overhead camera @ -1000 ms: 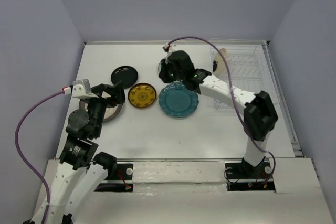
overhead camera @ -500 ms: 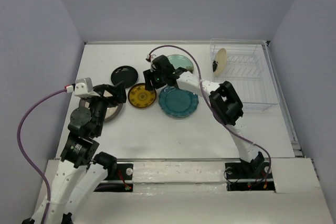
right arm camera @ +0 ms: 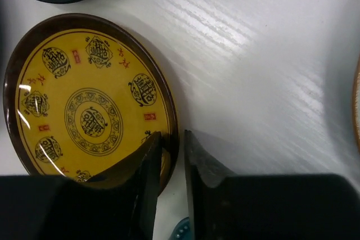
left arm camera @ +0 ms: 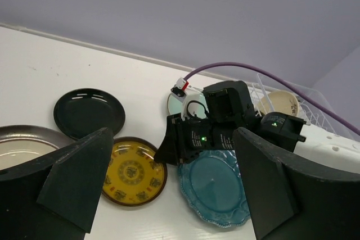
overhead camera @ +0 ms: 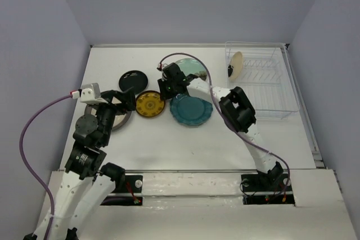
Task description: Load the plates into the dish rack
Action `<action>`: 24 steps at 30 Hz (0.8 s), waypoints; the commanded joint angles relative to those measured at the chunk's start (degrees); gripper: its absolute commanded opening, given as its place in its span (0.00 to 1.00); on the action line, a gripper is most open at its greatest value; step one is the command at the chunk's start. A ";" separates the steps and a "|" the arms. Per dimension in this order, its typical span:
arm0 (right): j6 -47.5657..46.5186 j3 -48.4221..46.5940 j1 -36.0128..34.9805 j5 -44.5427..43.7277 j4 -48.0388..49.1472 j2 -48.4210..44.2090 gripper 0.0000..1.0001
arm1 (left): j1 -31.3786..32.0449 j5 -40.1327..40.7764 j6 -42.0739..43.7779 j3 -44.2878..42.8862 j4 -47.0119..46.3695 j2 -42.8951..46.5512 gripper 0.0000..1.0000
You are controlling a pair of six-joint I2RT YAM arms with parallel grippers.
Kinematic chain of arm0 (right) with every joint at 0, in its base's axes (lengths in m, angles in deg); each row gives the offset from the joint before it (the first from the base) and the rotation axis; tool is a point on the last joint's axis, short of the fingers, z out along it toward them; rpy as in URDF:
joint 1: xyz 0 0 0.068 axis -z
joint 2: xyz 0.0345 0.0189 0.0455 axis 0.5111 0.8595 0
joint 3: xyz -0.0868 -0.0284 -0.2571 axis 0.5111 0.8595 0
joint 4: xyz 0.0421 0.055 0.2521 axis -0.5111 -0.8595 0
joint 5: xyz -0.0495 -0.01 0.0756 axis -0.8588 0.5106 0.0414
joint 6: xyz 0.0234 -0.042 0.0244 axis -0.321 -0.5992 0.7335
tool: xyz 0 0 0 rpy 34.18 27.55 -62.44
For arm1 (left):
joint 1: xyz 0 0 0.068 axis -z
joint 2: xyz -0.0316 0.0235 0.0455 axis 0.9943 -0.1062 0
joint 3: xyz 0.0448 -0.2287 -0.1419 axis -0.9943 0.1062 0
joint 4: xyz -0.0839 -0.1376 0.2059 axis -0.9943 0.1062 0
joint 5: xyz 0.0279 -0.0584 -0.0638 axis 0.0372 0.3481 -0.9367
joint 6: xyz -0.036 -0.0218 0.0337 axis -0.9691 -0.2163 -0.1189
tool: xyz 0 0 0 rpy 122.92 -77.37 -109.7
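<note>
My right gripper [right arm camera: 173,136] straddles the near rim of the amber plate [right arm camera: 84,111], one finger on its yellow face and one outside the dark rim, jaws closed to a narrow gap around it. In the top view it [overhead camera: 164,89] sits between the amber plate [overhead camera: 151,104] and the scalloped teal plate [overhead camera: 190,110]. The black plate [overhead camera: 133,80] lies behind. The pale mint plate [overhead camera: 188,67] is partly hidden by the right arm. My left gripper [overhead camera: 126,100] is open and empty over the grey-rimmed beige plate [overhead camera: 115,121]. The cream plate [overhead camera: 235,64] stands in the clear dish rack [overhead camera: 270,85].
The right arm stretches from its base across the table's middle and over the teal plate's far edge. Its purple cable loops above the mint plate. The rack stands at the far right corner by the wall.
My right gripper came down to the amber plate's rim and settled there. The amber plate shifted slightly left. The left arm barely moved.
</note>
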 commanded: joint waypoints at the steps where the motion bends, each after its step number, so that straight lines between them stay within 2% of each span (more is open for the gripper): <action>1: 0.55 0.11 -0.04 3.44 -1.12 0.26 0.22 | 0.14 -0.25 0.49 -1.61 -2.24 -1.07 0.99; 2: 0.55 0.55 -0.04 3.18 -0.85 -0.27 0.17 | 0.14 -0.25 0.49 -1.70 -2.24 -1.07 0.99; 3: 0.47 0.90 -0.04 2.13 -0.76 -1.58 0.08 | 0.14 -0.07 0.66 -1.78 -2.15 -1.07 0.99; 4: 0.38 1.25 -0.04 1.60 -0.59 -2.28 0.07 | 0.14 0.02 0.66 -1.79 -2.06 -1.07 0.99; 10: 0.29 7.48 -0.04 -2.09 1.78 -10.36 0.07 | 0.05 0.37 0.75 -1.79 -2.06 -0.90 0.99; 13: 0.73 14.33 -0.04 -5.16 5.73 -19.05 0.07 | 0.05 0.28 0.75 -1.87 -1.97 -0.81 0.99; 14: 1.08 16.44 1.18 -6.22 8.79 -24.73 0.07 | 0.05 0.28 0.75 -1.87 -1.97 -0.72 0.99; 16: 1.78 21.98 3.11 -9.55 11.27 -30.48 0.07 | -0.04 0.28 0.84 -1.87 -1.88 -0.63 0.99; 20: 2.40 27.26 11.54 -22.98 12.16 -43.49 0.07 | 0.05 -0.77 0.92 -2.14 -1.71 -0.46 0.99; 21: 1.79 27.79 15.39 -29.72 11.90 -47.25 0.07 | 0.05 -1.56 1.01 -2.14 -1.71 -0.19 0.99; 23: 0.39 28.15 19.45 -35.82 11.20 -49.83 0.07 | 0.05 -2.09 0.84 -2.22 -1.80 0.16 0.99; 24: -0.23 27.98 23.65 -40.63 11.02 -50.97 0.07 | 0.05 -2.53 0.84 -2.31 -1.80 0.25 0.99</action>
